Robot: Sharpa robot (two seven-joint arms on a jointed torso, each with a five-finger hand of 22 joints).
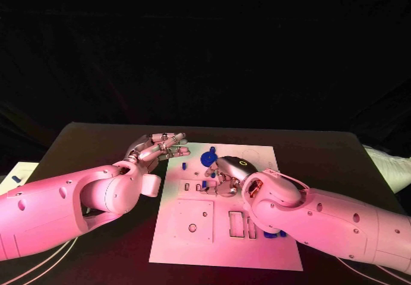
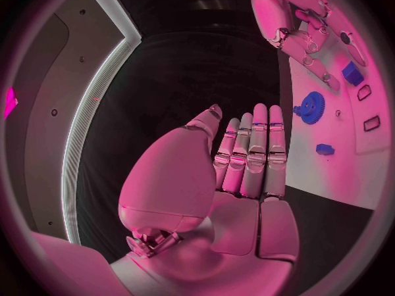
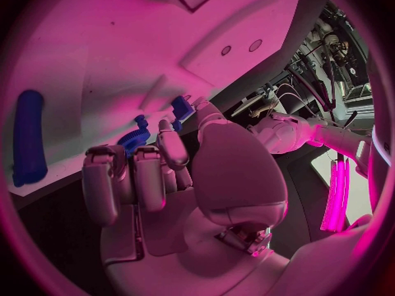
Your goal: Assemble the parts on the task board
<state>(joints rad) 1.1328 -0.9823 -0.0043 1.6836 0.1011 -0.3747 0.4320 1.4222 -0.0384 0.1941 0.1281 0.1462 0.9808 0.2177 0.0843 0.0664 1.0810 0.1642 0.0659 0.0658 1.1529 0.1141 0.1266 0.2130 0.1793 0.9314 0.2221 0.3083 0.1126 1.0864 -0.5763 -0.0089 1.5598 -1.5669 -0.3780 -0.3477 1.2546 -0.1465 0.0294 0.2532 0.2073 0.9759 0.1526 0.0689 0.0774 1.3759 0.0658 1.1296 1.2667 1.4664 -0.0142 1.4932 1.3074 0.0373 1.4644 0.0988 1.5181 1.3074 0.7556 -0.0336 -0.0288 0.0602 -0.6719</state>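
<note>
The white task board [image 1: 193, 249] lies in the middle of the black table. My right hand [image 1: 224, 175] hovers over the board's upper middle with its fingers [image 3: 124, 177] curled down. A blue gear [image 1: 208, 159] stands just beyond them, also showing as the gear [image 3: 131, 140] and the gear [image 2: 310, 106]. A small blue piece [image 3: 181, 106] sits by the thumb tip; whether the hand pinches it is hidden. My left hand [image 1: 158, 147] hovers off the board's far left corner, fingers [image 2: 251, 154] straight and holding nothing. A long blue peg [image 3: 29, 135] lies on the board.
Another small blue piece [image 1: 212, 149] lies near the board's far edge, and more blue pieces [image 1: 274, 234] sit beside my right forearm. Rectangular slots [image 1: 236, 222] mark the board's near half. A pale sheet [image 1: 15, 178] lies at the table's left edge.
</note>
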